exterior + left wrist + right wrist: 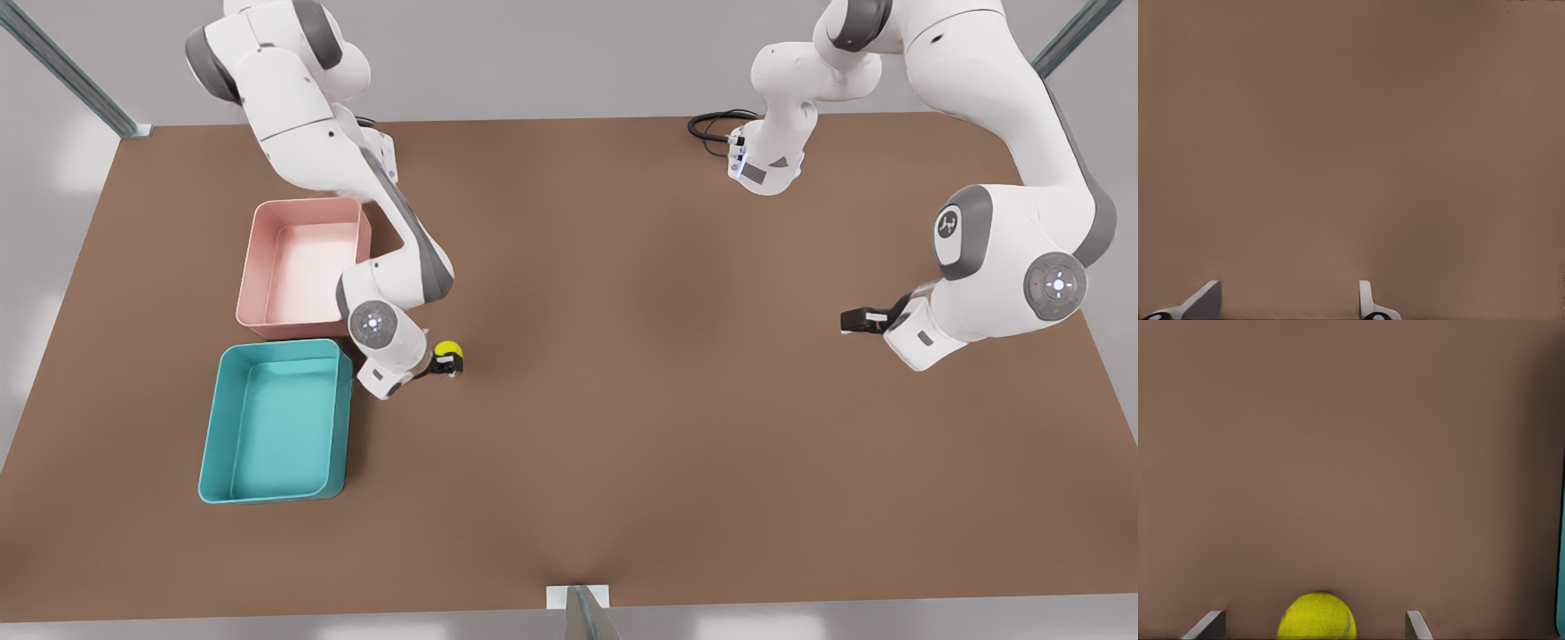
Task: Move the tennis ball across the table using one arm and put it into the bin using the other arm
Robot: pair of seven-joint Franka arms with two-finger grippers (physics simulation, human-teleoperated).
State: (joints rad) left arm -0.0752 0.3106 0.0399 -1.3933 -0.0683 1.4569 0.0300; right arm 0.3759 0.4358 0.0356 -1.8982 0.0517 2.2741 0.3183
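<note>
a plain brown tabletop [622,356] under pale grey walls carries everything. the tennis ball [447,349] sits between the spread fingers of the right end effector [449,360], well in from the tabletop's edges and just beside the teal bin [276,422]; in the right wrist view the ball [1317,615] lies centred between the two fingertips with bare gaps either side, so nothing is clamped on it yet. a pink tub [302,267] stands next to the teal one, toward the far edge. the left end effector [855,320] waits near the opposite short edge, fingers apart over bare tabletop, holding nothing.

the risks, as i judge them: closing off-centre could nudge the ball and send it rolling; a shallow pinch could let it squirt out on the lift; and with both tubs so near, a careless carry could drop it in the pink one or on a rim.
</note>
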